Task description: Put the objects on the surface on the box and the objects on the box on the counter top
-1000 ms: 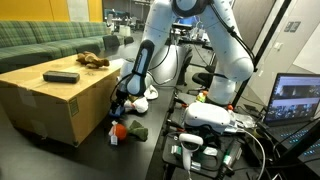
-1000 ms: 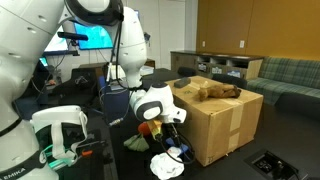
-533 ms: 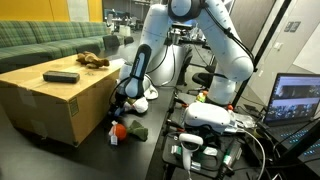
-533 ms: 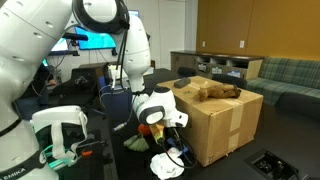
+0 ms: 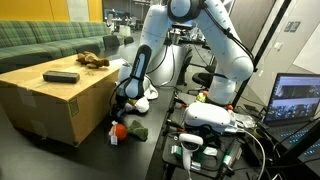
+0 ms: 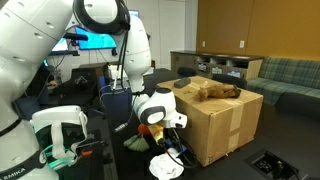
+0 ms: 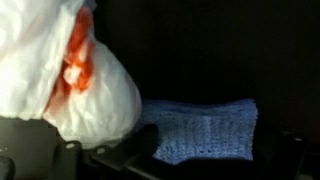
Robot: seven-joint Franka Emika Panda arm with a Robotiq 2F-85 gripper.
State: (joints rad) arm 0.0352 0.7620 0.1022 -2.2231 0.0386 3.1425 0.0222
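Observation:
The brown cardboard box (image 5: pixel 55 100) (image 6: pixel 215 125) carries a black flat bar (image 5: pixel 60 76) and a brown plush toy (image 5: pixel 93 60) (image 6: pixel 215 92). On the dark counter top (image 5: pixel 95 155) beside the box lie a white bag-like thing (image 5: pixel 141 102) (image 7: pixel 80 75) with orange showing through, an orange ball (image 5: pixel 118 128), a green piece (image 5: pixel 137 131) and a blue knitted cloth (image 7: pixel 200 130) (image 6: pixel 178 152). My gripper (image 5: pixel 124 103) (image 6: pixel 172 124) (image 7: pixel 190 150) hangs low against the box's side, open, with the blue cloth between its fingers.
A white device (image 5: pixel 210 118) (image 6: pixel 60 130) stands on the counter close to the arm. A laptop (image 5: pixel 297 100) sits at one end, and a green sofa (image 5: pixel 45 40) runs behind the box. Cables trail near the counter's edge.
The arm's upper links have shifted slightly and the gripper has settled a little lower beside the box. The jaws have stayed open, and the things have not moved.

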